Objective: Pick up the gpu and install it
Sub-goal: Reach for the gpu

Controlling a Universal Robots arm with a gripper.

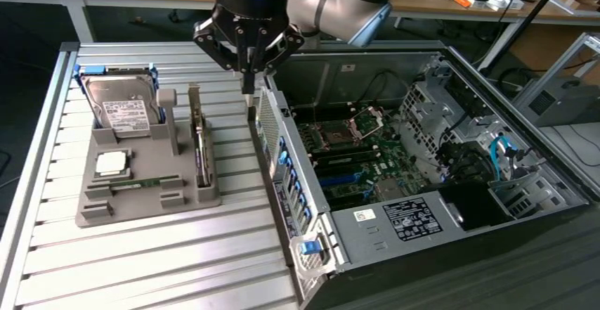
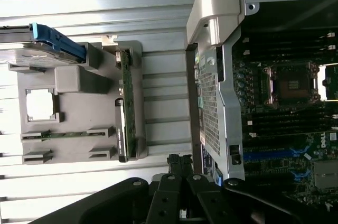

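On the left part of the ribbed tabletop (image 1: 168, 254) lies a grey holder (image 1: 140, 204) with several parts in it, and the work, as I judge it, is at its very beginning: nothing is picked up and nothing is installed. In the front of the holder lies a narrow green memory stick (image 1: 140, 182), and behind it a square processor chip (image 1: 112, 162). Along the side of the holder that faces the computer, the gpu (image 1: 199, 148) stands on its long edge in a slot, upright and not held by anything. It looks thin and flat, a green board with dark components, and a pale metal bracket at its far end; in the wrist view the gpu (image 2: 127, 108) shows as a narrow strip, seen on edge. Behind the chip stands a silver hard drive (image 1: 126, 106) with a white label. A little farther, the gripper (image 1: 249, 92) hangs over the gap between the holder and the open computer case (image 1: 272, 134), close to the perforated wall of the case, and I cannot tell if it touches it. The jaws are closed together and they hold nothing. Inside the case the motherboard (image 1: 356, 155) is exposed, and no card stands in its slots as far as I can see. So the grasp, the lift and the seating of the card are all left.
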